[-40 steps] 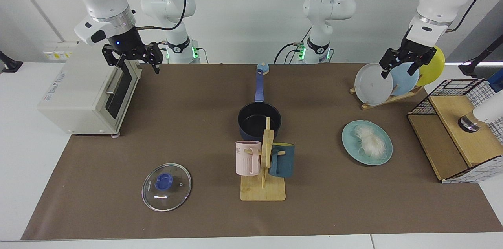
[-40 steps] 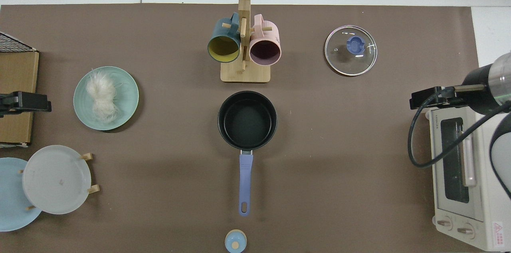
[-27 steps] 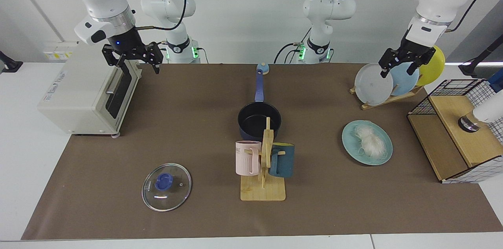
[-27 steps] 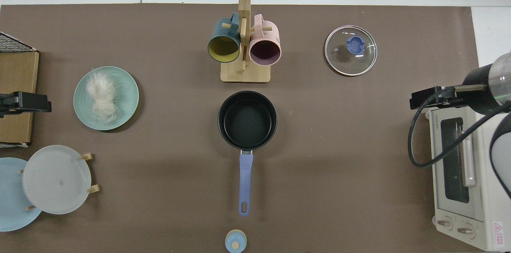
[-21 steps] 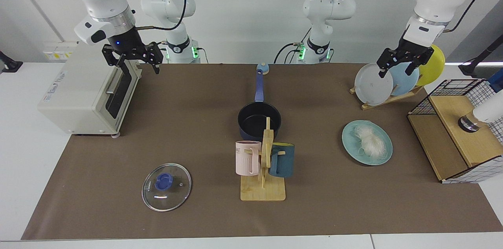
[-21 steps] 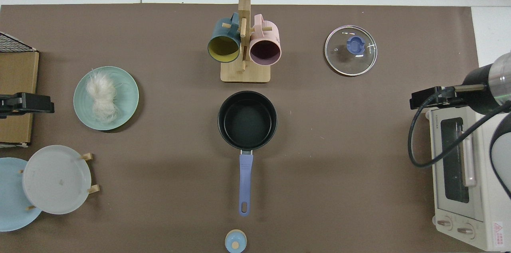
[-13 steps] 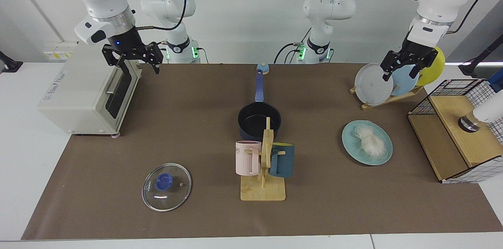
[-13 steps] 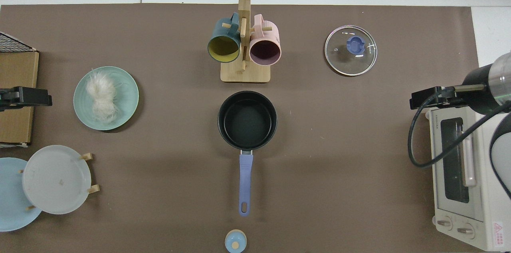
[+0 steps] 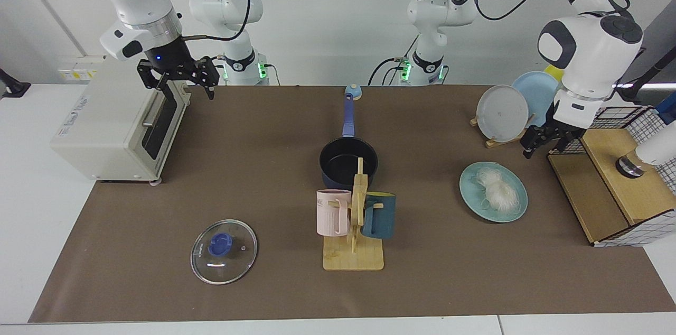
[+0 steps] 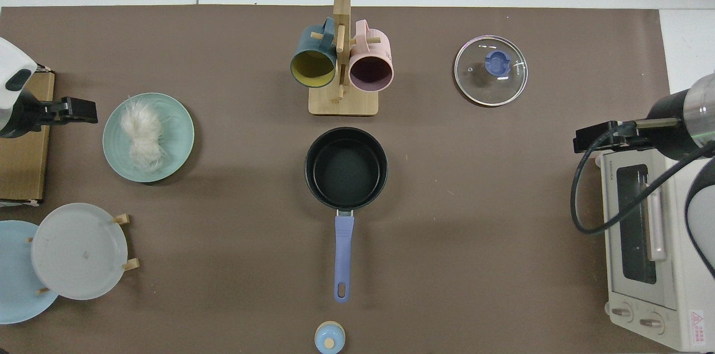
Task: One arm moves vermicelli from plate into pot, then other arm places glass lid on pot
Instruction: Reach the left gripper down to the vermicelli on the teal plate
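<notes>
The vermicelli [image 9: 496,189] [image 10: 139,133] lies as a white wispy bundle on the teal plate [image 9: 520,208] [image 10: 177,148]. The dark navy pot [image 9: 343,161] [image 10: 346,168] stands mid-table with nothing in it, its blue handle pointing toward the arm bases. Flat on the mat, far from the arms, lies the glass lid [image 9: 237,261] [image 10: 477,83] with its blue knob up. My left gripper [image 9: 544,146] [image 10: 78,110] hangs open just behind and beside the plate, holding nothing. My right gripper [image 9: 177,81] [image 10: 600,139] waits open over the toaster oven's front.
A white toaster oven [image 9: 105,123] sits at one end. A wooden mug rack [image 9: 354,256] with a pink and a teal mug stands right in front of the pot. A rack of upright plates [image 9: 501,113] and a wire-and-wood box [image 9: 607,182] flank the teal plate.
My left arm has swung down from above the plate rack to a spot still well above the table, beside the teal plate. The right arm and all objects have stayed put.
</notes>
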Controlling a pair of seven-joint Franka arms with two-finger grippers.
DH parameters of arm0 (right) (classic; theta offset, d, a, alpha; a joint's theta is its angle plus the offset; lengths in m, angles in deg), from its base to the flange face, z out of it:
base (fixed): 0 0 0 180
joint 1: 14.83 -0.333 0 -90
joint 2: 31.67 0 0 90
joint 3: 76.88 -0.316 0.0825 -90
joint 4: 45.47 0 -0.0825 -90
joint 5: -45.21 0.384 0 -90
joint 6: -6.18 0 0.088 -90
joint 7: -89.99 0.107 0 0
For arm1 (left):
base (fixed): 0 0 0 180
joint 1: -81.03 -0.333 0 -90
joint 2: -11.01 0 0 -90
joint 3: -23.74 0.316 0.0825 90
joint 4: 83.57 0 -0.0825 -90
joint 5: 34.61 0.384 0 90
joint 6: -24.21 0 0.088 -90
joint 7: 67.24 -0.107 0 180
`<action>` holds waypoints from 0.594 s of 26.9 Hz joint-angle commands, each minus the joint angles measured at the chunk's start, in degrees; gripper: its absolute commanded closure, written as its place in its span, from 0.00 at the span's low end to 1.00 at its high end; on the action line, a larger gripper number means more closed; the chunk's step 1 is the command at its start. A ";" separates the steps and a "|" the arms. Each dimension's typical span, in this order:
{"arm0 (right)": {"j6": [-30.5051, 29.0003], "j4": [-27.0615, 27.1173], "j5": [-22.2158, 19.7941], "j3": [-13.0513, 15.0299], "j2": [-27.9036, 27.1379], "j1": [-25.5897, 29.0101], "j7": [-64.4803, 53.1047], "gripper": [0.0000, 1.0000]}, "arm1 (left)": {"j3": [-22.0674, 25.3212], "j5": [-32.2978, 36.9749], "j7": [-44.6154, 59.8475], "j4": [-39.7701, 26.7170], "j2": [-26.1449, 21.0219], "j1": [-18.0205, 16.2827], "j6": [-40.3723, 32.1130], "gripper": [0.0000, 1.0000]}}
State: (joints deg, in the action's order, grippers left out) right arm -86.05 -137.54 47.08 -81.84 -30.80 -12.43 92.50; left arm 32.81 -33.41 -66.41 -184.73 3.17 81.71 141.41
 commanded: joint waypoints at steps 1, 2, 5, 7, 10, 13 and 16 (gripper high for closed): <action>0.47 0.31 1.48 -0.40 0.10 0.94 -1.37 0.00 | -0.89 0.29 1.11 -1.41 -2.08 -0.15 1.98 0.00; 0.56 0.31 1.48 -0.40 0.10 0.94 -1.37 0.00 | -0.98 0.12 1.20 -1.41 -2.61 -0.15 2.59 0.00; 0.47 0.31 1.48 -0.40 0.10 0.94 -1.46 0.00 | -1.07 -2.95 3.29 -1.41 -4.28 -0.15 5.31 0.00; 0.56 0.31 1.48 -0.31 0.10 0.94 -1.37 0.00 | -1.24 -4.36 6.19 -1.50 -5.77 -0.06 7.69 0.00; 0.47 0.31 1.48 -0.40 0.10 0.94 -1.46 0.00 | -1.51 -4.54 8.75 -1.41 -8.67 0.02 10.24 0.00; 0.47 0.31 1.48 -0.40 0.10 0.94 -1.46 0.00 | -3.09 -4.46 9.02 -1.41 -12.19 0.29 14.10 0.00; 0.47 0.31 1.48 -0.40 0.10 0.94 -1.37 0.00 | -3.53 -4.19 8.49 -1.41 -13.60 0.20 15.87 0.00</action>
State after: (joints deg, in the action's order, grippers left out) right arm -86.05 -137.54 47.08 -81.84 -30.80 -12.43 92.50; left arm 29.99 -36.96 -58.71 -186.27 -7.14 81.50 153.28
